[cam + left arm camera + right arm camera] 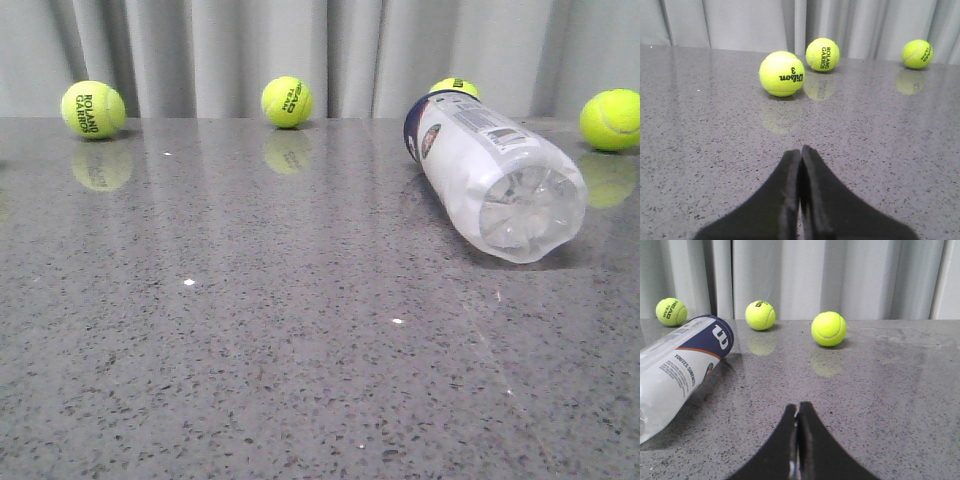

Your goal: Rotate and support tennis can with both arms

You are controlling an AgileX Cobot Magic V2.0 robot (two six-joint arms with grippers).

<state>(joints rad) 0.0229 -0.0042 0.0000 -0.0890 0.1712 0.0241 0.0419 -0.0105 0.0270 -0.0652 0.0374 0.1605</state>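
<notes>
Ahead, from the front camera, the long clear-plastic tennis can (pixel 492 170) with its white and navy label lies on its side on the grey speckled table (pixel 250 330), toward my right, its clear base facing the camera. Four yellow-green tennis balls line the far edge by the grey curtain (pixel 300 45); neither of my arms shows. Through my left wrist camera, my black left gripper (pixel 800 155) has its fingers pressed together on nothing, a tennis ball (pixel 782 73) beyond it. Through my right wrist camera, my black right gripper (pixel 797 412) is likewise closed and empty, the can lying nearby, untouched.
</notes>
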